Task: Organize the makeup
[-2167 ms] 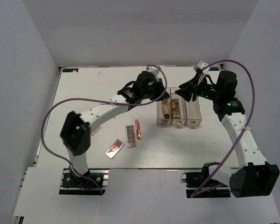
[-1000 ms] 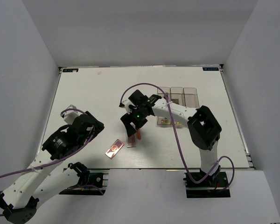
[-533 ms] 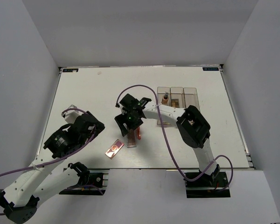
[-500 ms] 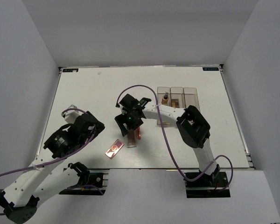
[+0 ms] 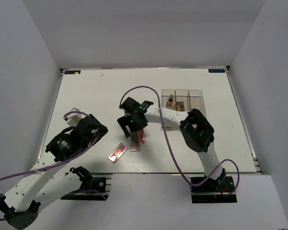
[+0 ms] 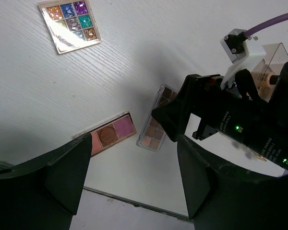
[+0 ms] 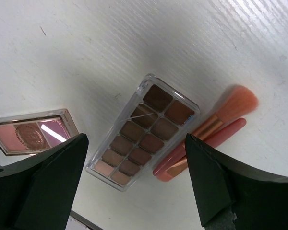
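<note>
The makeup lies loose on the white table. A brown eyeshadow palette [image 7: 141, 139] [image 5: 134, 143] sits beside a pink brush stick [image 7: 206, 132] [image 5: 142, 136]. A rose-gold compact [image 7: 31, 136] [image 5: 118, 153] [image 6: 108, 136] lies to its left. A glitter palette [image 6: 69, 24] shows only in the left wrist view. My right gripper [image 7: 136, 140] [image 5: 130, 128] hangs open above the brown palette, holding nothing. My left gripper [image 6: 134, 143] [image 5: 97, 130] is open and empty, raised at the left. A tan bottle [image 5: 170, 101] stands in the clear box.
The clear three-compartment box [image 5: 196, 98] [image 6: 273, 62] stands at the back right of the middle, partly behind my right forearm. The table's front edge [image 6: 134, 203] runs just below the compact. Purple cables loop above both arms.
My right gripper has moved left and a little nearer, over the brown palette, and its jaws have widened. My left arm has moved far to the left.
</note>
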`<state>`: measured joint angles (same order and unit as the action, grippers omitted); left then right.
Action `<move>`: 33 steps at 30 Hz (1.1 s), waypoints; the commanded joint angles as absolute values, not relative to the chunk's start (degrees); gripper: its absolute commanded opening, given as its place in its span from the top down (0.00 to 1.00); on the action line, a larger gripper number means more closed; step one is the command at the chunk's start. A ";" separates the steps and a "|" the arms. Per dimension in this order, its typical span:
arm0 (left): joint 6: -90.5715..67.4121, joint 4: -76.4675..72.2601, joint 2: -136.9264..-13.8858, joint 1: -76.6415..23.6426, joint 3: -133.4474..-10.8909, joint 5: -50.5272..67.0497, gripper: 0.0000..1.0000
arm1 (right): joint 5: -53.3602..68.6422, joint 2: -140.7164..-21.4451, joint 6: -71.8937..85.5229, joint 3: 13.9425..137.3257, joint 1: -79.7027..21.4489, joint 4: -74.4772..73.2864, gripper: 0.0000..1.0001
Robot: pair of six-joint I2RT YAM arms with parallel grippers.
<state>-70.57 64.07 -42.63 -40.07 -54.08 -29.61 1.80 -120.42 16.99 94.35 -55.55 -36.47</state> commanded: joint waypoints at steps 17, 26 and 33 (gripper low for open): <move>-72.60 65.57 -41.04 -39.90 -54.23 -31.20 0.18 | -4.13 -122.61 19.16 97.38 -56.77 -37.44 0.14; -72.68 65.92 -41.22 -39.90 -54.58 -31.29 0.18 | -4.13 -125.59 19.42 98.44 -56.69 -37.88 0.15; -72.51 65.74 -41.48 -39.90 -54.58 -31.38 0.18 | -6.68 -126.83 18.20 99.40 -58.18 -37.62 0.17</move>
<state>-72.03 65.56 -41.54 -40.07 -54.08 -29.63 -4.97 -125.01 18.61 97.76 -57.08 -37.47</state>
